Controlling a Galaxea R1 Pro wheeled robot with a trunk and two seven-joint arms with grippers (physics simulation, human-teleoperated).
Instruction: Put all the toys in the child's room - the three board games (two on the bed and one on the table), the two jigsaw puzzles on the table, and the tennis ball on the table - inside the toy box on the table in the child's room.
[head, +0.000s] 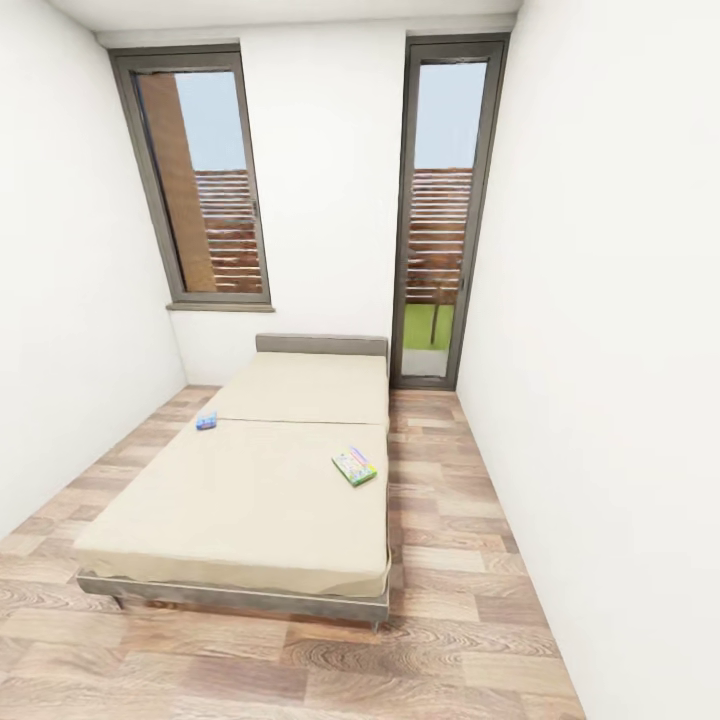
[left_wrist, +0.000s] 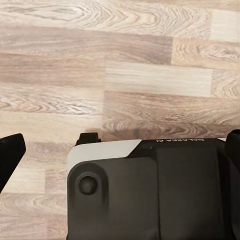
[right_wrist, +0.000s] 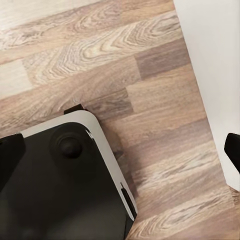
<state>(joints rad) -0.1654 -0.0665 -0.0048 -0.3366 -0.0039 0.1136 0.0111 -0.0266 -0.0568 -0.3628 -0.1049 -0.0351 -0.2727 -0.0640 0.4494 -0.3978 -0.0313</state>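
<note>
The bed (head: 250, 500) lies ahead in the head view, with a beige mattress and a grey headboard at the far end. Two board games rest on it. A small blue one (head: 206, 421) sits at the mattress's left edge. A green-and-white one (head: 354, 466) lies near the right edge. Both are far from my arms. My left gripper (left_wrist: 122, 147) hangs open over the wood floor, above my own base. My right gripper (right_wrist: 121, 150) is open too, with nothing between its fingers. The table, toy box, jigsaw puzzles and tennis ball are out of view.
White walls close in on both sides, the right wall (head: 620, 400) nearest. A window (head: 200, 180) and a tall glass door (head: 440, 220) stand behind the bed. Strips of plank floor (head: 450, 520) run along each side of the bed. My black-and-white base (left_wrist: 145, 195) is below the wrists.
</note>
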